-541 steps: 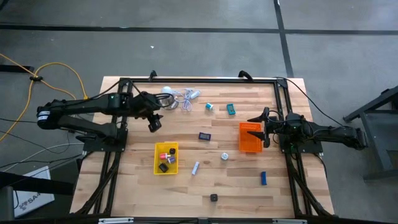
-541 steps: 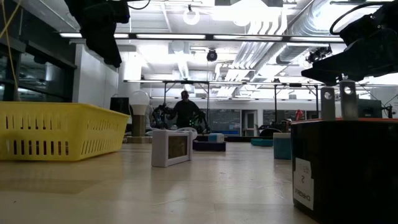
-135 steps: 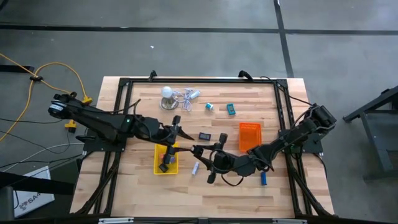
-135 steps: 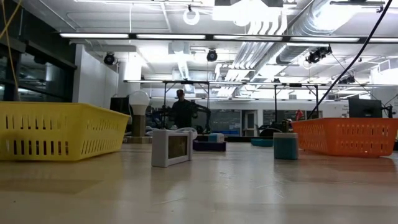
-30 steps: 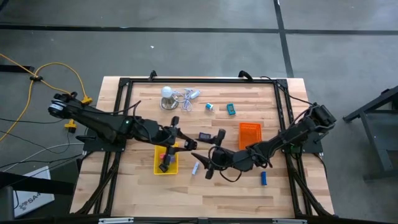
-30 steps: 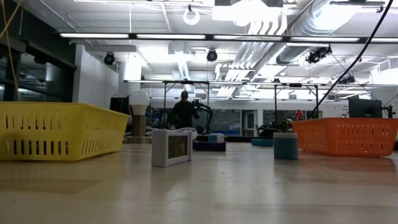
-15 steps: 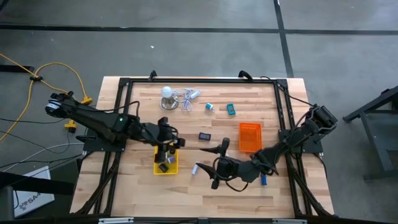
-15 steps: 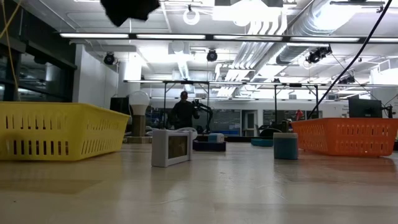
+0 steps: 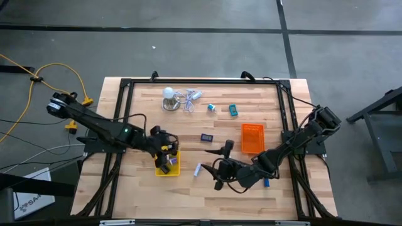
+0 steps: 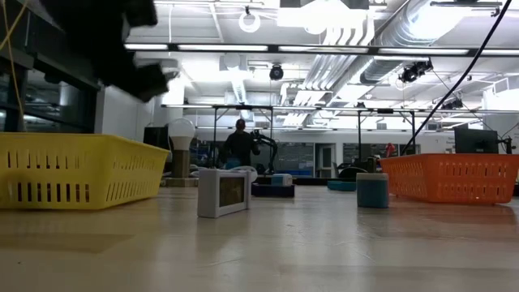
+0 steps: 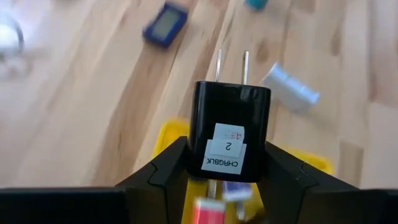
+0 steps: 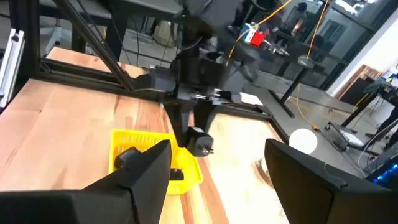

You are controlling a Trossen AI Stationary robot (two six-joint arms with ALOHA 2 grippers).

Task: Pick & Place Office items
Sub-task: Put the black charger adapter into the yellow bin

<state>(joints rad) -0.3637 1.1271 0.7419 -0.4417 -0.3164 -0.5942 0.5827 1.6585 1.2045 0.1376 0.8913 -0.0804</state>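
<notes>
- Charger block [image 11: 229,130], black with two prongs and a white label, is the office item in hand: the left gripper [image 11: 227,177] has its fingers clamped on the block's sides, prongs pointing away from the wrist, so the body stays square for a drop.
- In the high view the left gripper [image 9: 164,150] sits left of centre, over the upper end of the yellow tray [image 9: 174,168]; the block hangs there probably because the tray is its destination, not yet let go.
- Inside the yellow tray [image 11: 166,134] the left wrist view shows other small pieces, one red, below the block, so this tray seems to be the collecting bin on that side.
- Right gripper [image 9: 221,168] waits at lower centre of the high view, fingers spread wide and holding nothing, just beside a small white roll [image 9: 197,169], likely its next pick.
- Orange tray [image 9: 252,137] lies right of centre, near that arm's reach.
- Other items rest loose: a dark blue device [image 9: 206,137] at centre, a teal piece [image 9: 233,110] and a small blue roll [image 9: 211,108] toward the top.
</notes>
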